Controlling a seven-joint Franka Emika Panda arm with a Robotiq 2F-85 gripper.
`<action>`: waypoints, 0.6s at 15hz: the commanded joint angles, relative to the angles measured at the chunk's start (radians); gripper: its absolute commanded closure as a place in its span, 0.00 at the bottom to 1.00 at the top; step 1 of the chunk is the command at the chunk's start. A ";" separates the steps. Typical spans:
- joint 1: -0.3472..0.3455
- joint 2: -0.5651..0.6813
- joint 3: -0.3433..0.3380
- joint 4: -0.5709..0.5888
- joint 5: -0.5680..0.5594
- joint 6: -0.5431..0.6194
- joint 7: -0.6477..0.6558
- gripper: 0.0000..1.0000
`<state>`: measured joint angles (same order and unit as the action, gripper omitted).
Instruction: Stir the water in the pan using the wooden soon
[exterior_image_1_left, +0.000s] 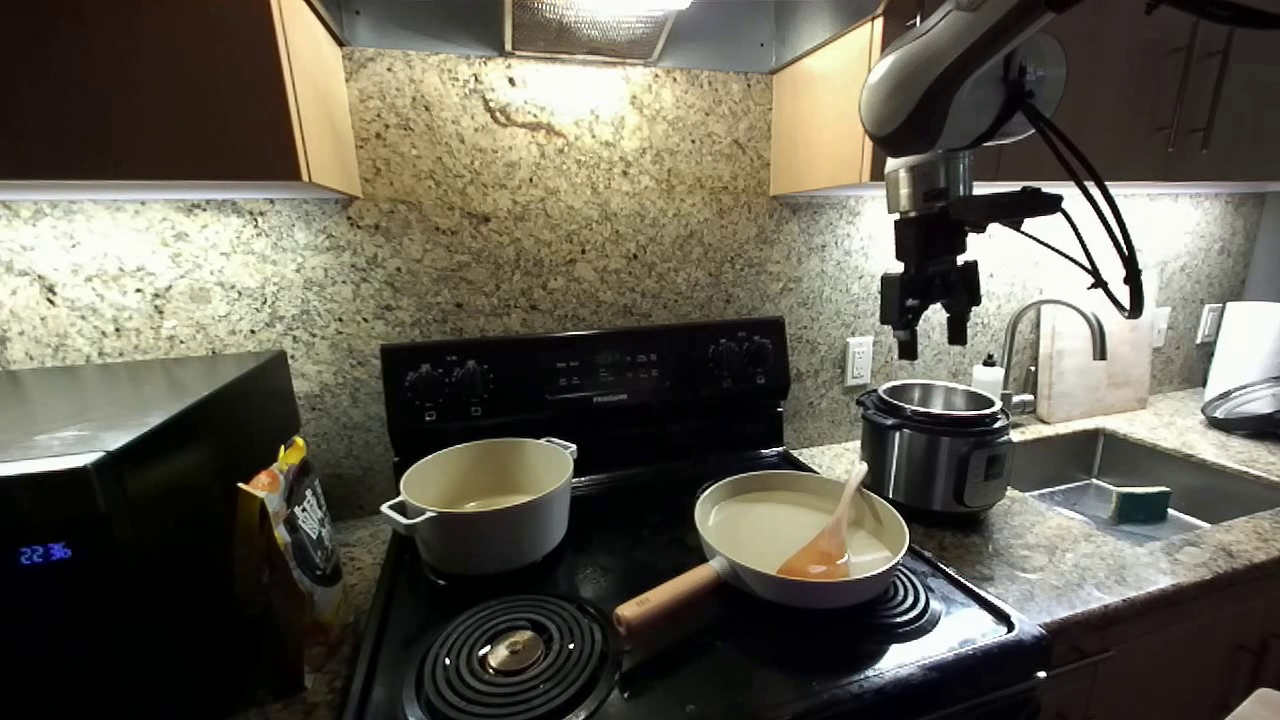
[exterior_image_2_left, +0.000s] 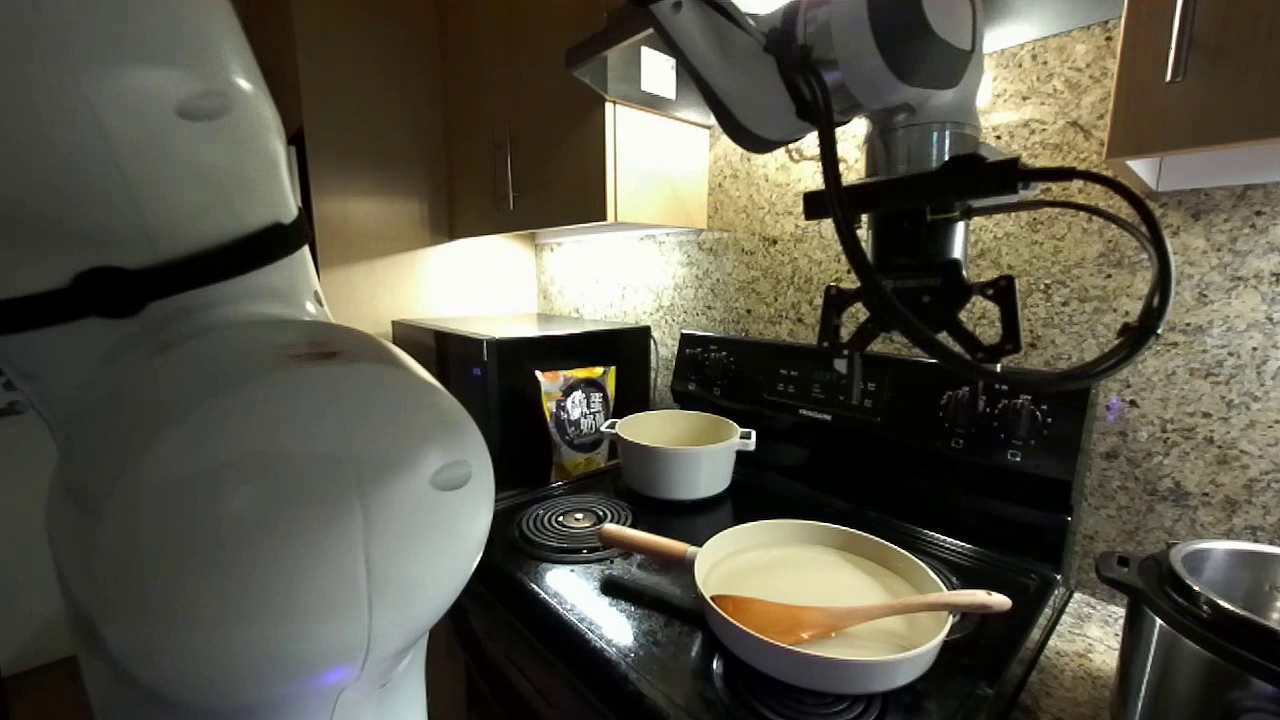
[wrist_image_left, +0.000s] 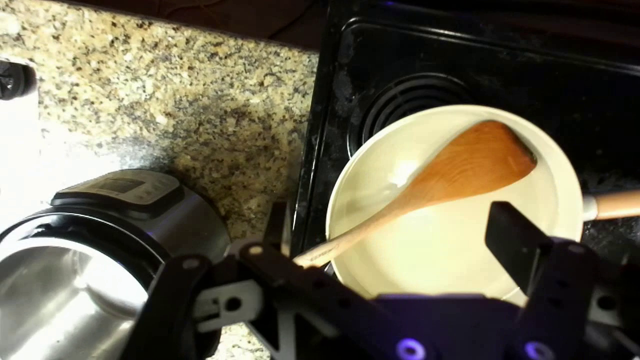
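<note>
The wooden spoon (exterior_image_1_left: 826, 552) lies in the cream frying pan (exterior_image_1_left: 730, 555) on the stove. In an exterior view the spoon (exterior_image_2_left: 790, 620) has its handle over the pan's rim, pointing away from the pan's own handle. Clear liquid with glints appears to cover the pan's bottom. My gripper (exterior_image_1_left: 932, 338) is open and empty, well above the pan and the steel cooker; the gripper (exterior_image_2_left: 918, 365) also shows high up in an exterior view. In the wrist view the spoon (wrist_image_left: 465, 167) lies across the pan (wrist_image_left: 440, 260), and its handle end shows beside the left finger.
A white pot (exterior_image_1_left: 495, 535) stands on a back burner. A steel pressure cooker (exterior_image_1_left: 920, 470), lidless, stands on the counter beside the pan. A microwave (exterior_image_1_left: 140, 500) and snack bag (exterior_image_1_left: 312, 530) are beside the stove. A sink (exterior_image_1_left: 1080, 470) with a sponge (exterior_image_1_left: 1140, 505) is beyond the cooker.
</note>
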<state>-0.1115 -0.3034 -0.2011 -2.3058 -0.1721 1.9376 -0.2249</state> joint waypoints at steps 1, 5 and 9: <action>-0.030 0.098 -0.028 0.049 0.102 0.085 0.072 0.00; -0.046 0.107 -0.024 0.030 0.124 0.167 0.106 0.00; -0.045 0.119 -0.021 0.030 0.126 0.180 0.114 0.00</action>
<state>-0.1416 -0.1851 -0.2369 -2.2769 -0.0493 2.1196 -0.1077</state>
